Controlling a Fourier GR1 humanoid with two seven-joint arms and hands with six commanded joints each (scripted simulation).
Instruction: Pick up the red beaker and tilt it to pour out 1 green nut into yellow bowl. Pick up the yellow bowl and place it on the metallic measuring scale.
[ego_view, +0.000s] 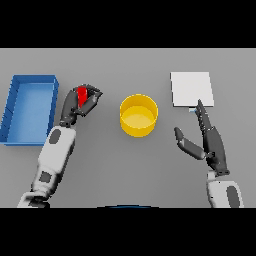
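Note:
My left hand (75, 107) is curled round the red beaker (82, 96), which shows only as a red patch between the dark fingers, left of the yellow bowl (139, 115). The bowl stands upright in the middle of the table; no nut lies inside it. At the back right lies the metallic measuring scale (192, 89), a pale flat square. My right hand (210, 140) rests just in front of the scale, fingers straight and pointing toward it, thumb spread to the left, holding nothing.
A blue open bin (30, 107) stands at the left edge of the table, close beside my left arm. Grey tabletop runs between the bowl and the scale.

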